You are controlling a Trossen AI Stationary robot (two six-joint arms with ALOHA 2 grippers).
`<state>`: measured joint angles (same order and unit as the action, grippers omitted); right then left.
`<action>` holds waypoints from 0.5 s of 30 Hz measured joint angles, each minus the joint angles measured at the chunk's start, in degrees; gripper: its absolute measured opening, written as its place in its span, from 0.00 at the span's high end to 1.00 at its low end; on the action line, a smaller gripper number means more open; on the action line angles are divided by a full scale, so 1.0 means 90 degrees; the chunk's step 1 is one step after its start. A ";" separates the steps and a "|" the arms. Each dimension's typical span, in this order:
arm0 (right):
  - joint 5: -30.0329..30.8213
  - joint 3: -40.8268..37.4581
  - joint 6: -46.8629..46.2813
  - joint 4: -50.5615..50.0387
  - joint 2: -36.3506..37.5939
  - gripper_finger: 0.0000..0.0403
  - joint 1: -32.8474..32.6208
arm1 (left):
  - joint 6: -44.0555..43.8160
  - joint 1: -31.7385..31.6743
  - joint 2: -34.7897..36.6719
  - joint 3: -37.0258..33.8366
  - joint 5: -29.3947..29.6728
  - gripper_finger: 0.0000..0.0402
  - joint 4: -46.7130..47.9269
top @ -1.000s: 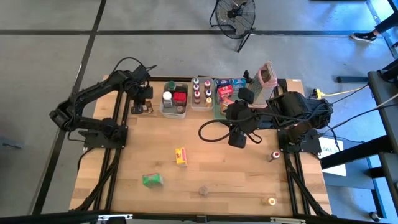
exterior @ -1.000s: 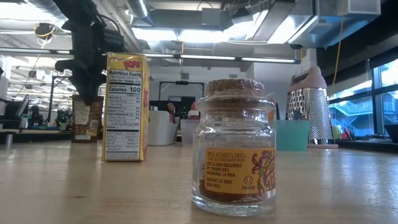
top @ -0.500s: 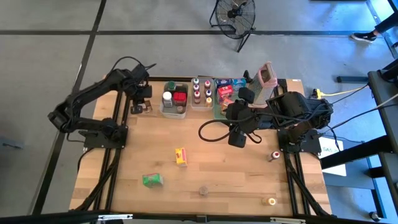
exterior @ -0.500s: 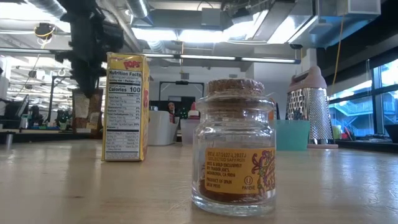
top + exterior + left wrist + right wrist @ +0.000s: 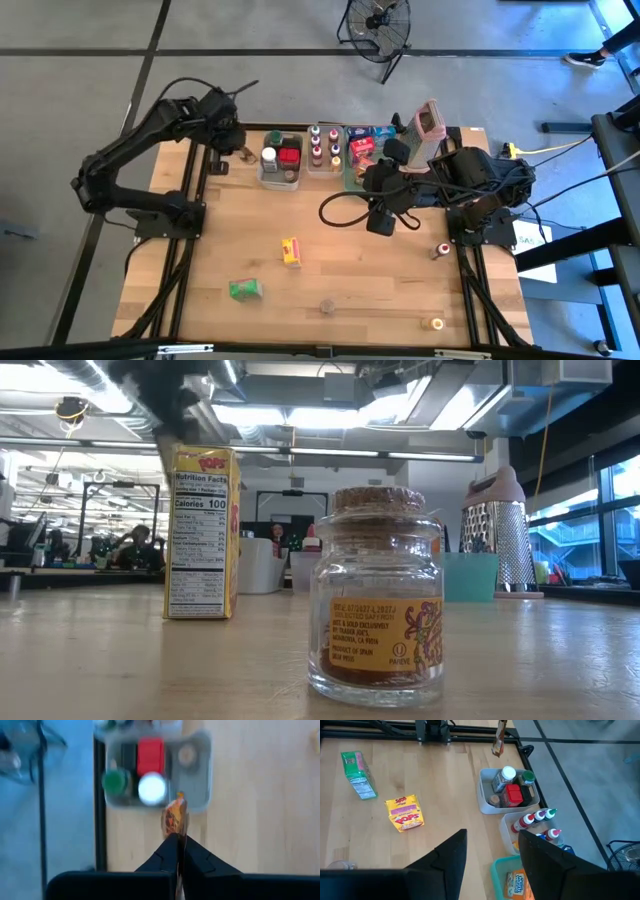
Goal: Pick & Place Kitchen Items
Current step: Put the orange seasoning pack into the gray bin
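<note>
My left gripper (image 5: 178, 842) hovers over the table's far left, just left of a clear tub (image 5: 280, 178), and is shut on a small brown-orange packet (image 5: 498, 739). The tub holds a white-capped jar (image 5: 151, 789), a red box (image 5: 150, 755) and a green-capped jar (image 5: 115, 782). On the open table lie a yellow box (image 5: 290, 251) and a green box (image 5: 244, 289), and a cork-stoppered jar (image 5: 377, 598) stands near the front edge. My right gripper (image 5: 490, 860) waits open above the table's right half, with nothing between its fingers. My left gripper pinches the packet's upper end (image 5: 176, 827) between its two fingers, which come from above and slant down. The packet is seen edge-on past the fingertips. It hangs below them, lifted clear of the table.
A second tub of spice bottles (image 5: 325, 148), a green tray (image 5: 362, 172) and a metal grater with a pink top (image 5: 428, 122) line the far edge. Two small jars (image 5: 441, 249) (image 5: 434, 323) stand near the right edge. Bare wood lies between the boxes and the tubs.
My left gripper has risen from the table's far left corner and swung toward the clear tub. The packet, which stood on the table, has gone up with it and now hangs clear. In the low view the arm and packet have moved upward.
</note>
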<state>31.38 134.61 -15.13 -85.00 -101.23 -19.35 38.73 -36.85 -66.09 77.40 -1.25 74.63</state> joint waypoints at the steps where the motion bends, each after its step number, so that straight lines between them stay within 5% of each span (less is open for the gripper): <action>1: 0.0008 0.0000 0.0001 0.0002 0.0000 0.55 0.0000 | -0.0004 0.0148 -0.0015 0.0098 -0.0019 0.99 -0.0049; 15: 0.0006 -0.0002 0.0113 0.0052 -0.0117 0.55 0.0148 | -0.0033 0.0726 -0.1229 0.0212 0.0081 1.00 -0.0695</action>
<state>31.43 134.58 -14.10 -84.52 -102.28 -18.02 38.44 -30.32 -77.16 79.31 -0.52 68.37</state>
